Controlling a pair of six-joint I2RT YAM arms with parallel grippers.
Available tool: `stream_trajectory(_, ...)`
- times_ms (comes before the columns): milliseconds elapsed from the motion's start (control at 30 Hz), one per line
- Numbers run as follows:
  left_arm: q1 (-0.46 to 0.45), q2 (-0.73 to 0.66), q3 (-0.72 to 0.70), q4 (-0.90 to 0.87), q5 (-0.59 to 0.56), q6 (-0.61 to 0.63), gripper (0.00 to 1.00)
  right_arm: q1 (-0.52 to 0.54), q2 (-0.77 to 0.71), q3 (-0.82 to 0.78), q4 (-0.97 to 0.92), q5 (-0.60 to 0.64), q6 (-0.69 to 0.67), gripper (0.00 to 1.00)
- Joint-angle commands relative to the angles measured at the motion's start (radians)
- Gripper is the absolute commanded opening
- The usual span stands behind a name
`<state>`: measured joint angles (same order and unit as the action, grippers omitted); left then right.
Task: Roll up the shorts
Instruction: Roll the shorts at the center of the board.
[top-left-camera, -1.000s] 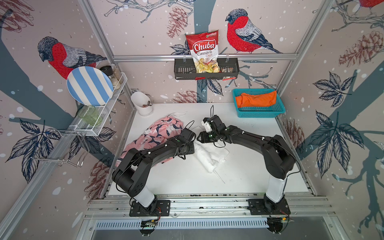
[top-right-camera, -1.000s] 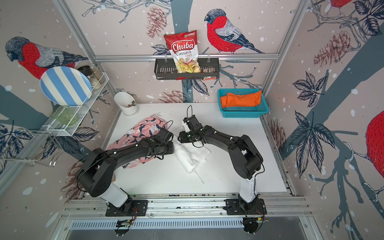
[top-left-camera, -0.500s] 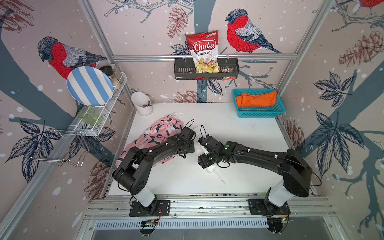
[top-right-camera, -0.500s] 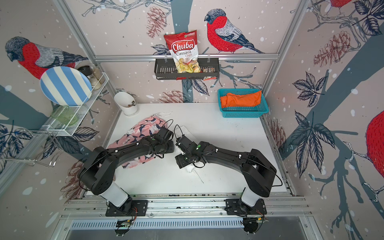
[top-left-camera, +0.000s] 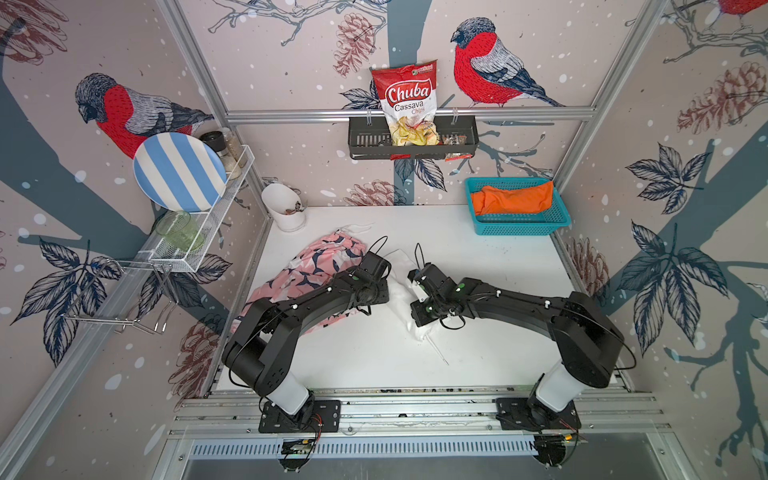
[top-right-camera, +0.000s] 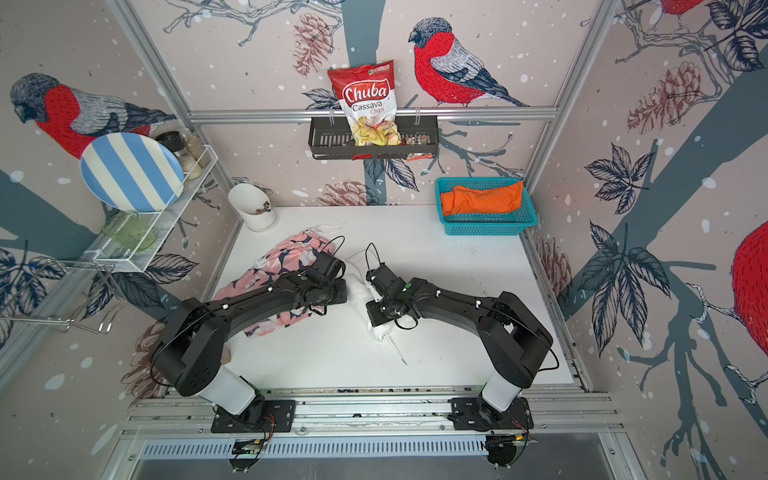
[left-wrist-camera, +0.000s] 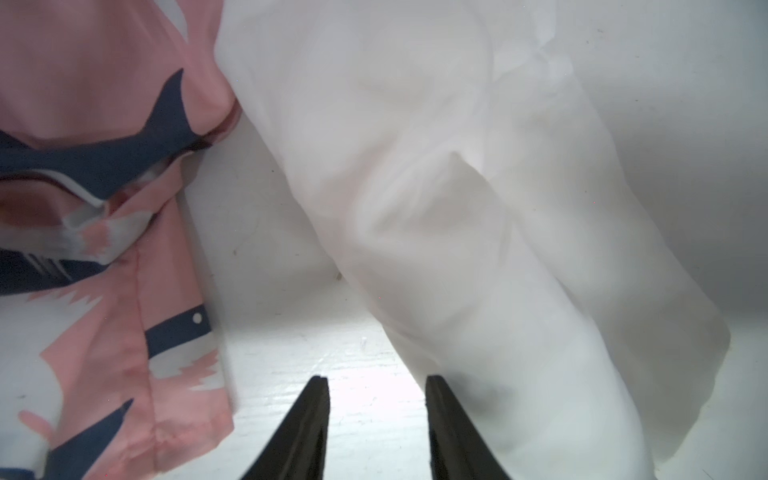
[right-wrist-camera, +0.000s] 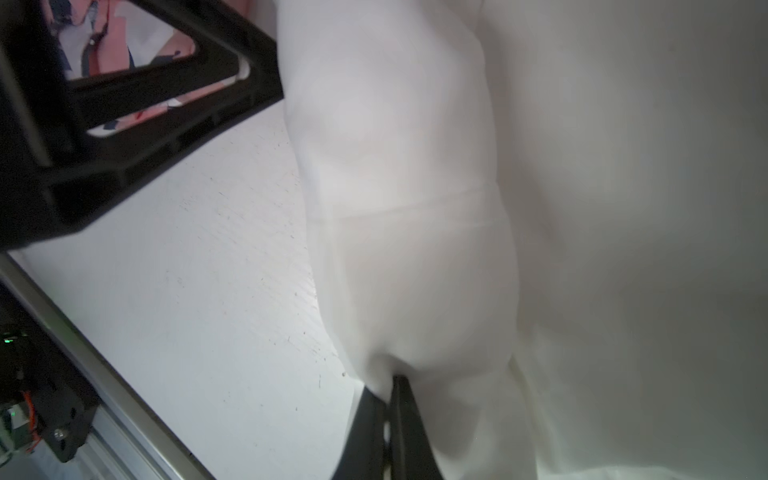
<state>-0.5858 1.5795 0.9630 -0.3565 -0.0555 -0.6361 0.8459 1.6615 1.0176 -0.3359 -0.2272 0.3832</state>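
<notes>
white shorts (top-left-camera: 398, 293): in both top views mostly covered by the left arm (top-left-camera: 307, 299) and right arm (top-left-camera: 498, 299); only a strip between them and a corner below the right one show. The outline runs off the edges of both wrist views, and the far cloth is blurred.
pink shorts (top-left-camera: 320, 266): a band across them is hidden under the left arm.
left gripper (left-wrist-camera: 376, 380): finger bases cut off by the frame edge; hidden under its own arm in the top views.
right gripper (right-wrist-camera: 388, 384): bases likewise cut off; fingertips sunk in a pucker of white cloth.
orange shorts (top-left-camera: 515, 199): lower part behind the basket (top-left-camera: 519, 228) wall.
cup (top-left-camera: 279, 199): contents too small to tell.
thin cord (top-left-camera: 438, 353): dark tip too small to identify.
</notes>
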Motion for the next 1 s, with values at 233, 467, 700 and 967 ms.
stream_trajectory(233, 0.003, 0.052, 0.184, -0.081, -0.038, 0.045, 0.43, -0.186, 0.064, -0.089, 0.2, -0.322, 0.003, 0.04)
stream_trajectory(467, 0.033, 0.232, 0.368, -0.102, -0.047, 0.086, 0.42, -0.24, 0.073, -0.092, 0.198, -0.349, -0.006, 0.04)
stream_trajectory(700, 0.11, 0.421, 0.489, -0.106, -0.079, 0.143, 0.42, -0.278, 0.079, -0.098, 0.233, -0.367, 0.013, 0.02)
stream_trajectory(967, 0.136, 0.536, 0.522, -0.104, -0.038, 0.185, 0.41, -0.286, 0.08, -0.007, 0.14, -0.17, -0.015, 0.15)
